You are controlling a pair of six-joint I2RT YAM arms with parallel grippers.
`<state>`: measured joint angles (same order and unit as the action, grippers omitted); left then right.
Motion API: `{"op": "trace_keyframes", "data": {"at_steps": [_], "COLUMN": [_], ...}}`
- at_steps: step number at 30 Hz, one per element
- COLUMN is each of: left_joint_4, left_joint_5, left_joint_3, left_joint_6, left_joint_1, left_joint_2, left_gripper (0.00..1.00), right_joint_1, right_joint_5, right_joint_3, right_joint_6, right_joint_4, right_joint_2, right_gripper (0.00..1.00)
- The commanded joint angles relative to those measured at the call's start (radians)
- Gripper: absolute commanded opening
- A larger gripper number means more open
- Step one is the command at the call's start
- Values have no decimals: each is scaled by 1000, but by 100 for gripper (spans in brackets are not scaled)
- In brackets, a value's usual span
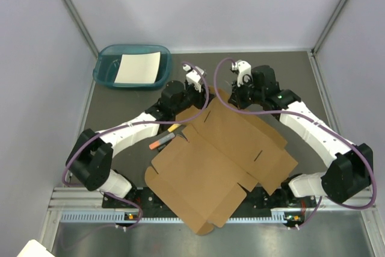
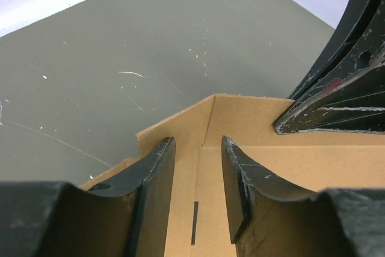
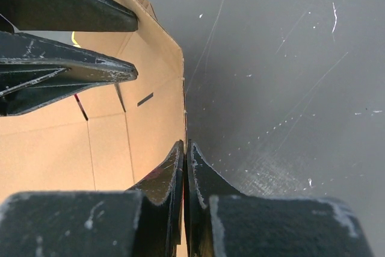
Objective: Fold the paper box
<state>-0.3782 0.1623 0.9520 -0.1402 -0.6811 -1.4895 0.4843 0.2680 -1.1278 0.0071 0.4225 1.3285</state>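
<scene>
The paper box (image 1: 222, 161) is a large brown die-cut cardboard sheet lying mostly flat between my arms, with its far flap (image 3: 150, 112) raised. My right gripper (image 3: 186, 147) is shut on the thin edge of that raised flap, at the sheet's far corner (image 1: 233, 99). My left gripper (image 2: 197, 145) hovers just left of it (image 1: 201, 97). Its jaws stand apart over a crease and a slot in the cardboard (image 2: 252, 124), and nothing is pinched between them. The right gripper's dark fingers (image 2: 349, 76) show at the upper right of the left wrist view.
A teal tray (image 1: 105, 70) holding a white paper sheet (image 1: 138, 67) sits at the far left. An orange and grey marker (image 1: 162, 143) lies beside the sheet's left edge. The cardboard overhangs the near table edge (image 1: 204, 227). Grey walls enclose the table.
</scene>
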Motion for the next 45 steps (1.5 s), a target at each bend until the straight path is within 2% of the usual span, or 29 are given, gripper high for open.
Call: {"op": "trace_keyframes", "data": {"at_steps": [1,5,9,14,18,19,22,23,27,31,41,45], "left_joint_4": [-87,-139,-171,-212,-127,-114,-68,-61,5,-13,-50,-83], "left_joint_5": [31,81,128,106,-26,-41,-51,-25,211,343,440,483], "left_joint_3": [11,-22,-47,-108,-105,-96,-79,-73,-19,24,88,97], "left_joint_6": [-18,-47,-104,-133,-60,-39,43,59,120,113,94,64], "left_joint_1": [8,8,8,5,14,23,57,70,136,166,166,166], "left_joint_2": [8,18,20,54,123,150,189,192,147,66,-58,-101], "left_gripper": [37,13,0,0,36,57,82,84,86,84,72,61], "right_joint_1": [16,16,20,20,20,22,22,22,22,20,23,23], "right_joint_5": [8,2,-18,-29,-26,-27,-26,-24,-16,-7,0,-1], "right_joint_3": [-36,-36,-36,-36,-27,-26,-23,-24,-30,-32,-36,-36], "right_joint_6": [2,7,8,10,11,10,10,10,10,8,8,7], "right_joint_4": [32,30,30,32,32,32,33,33,35,36,36,35], "right_joint_2": [-28,-25,-22,-25,-37,-40,-46,-48,-46,-45,-29,-25], "right_gripper": [0,0,0,0,0,0,0,0,0,0,0,0]}}
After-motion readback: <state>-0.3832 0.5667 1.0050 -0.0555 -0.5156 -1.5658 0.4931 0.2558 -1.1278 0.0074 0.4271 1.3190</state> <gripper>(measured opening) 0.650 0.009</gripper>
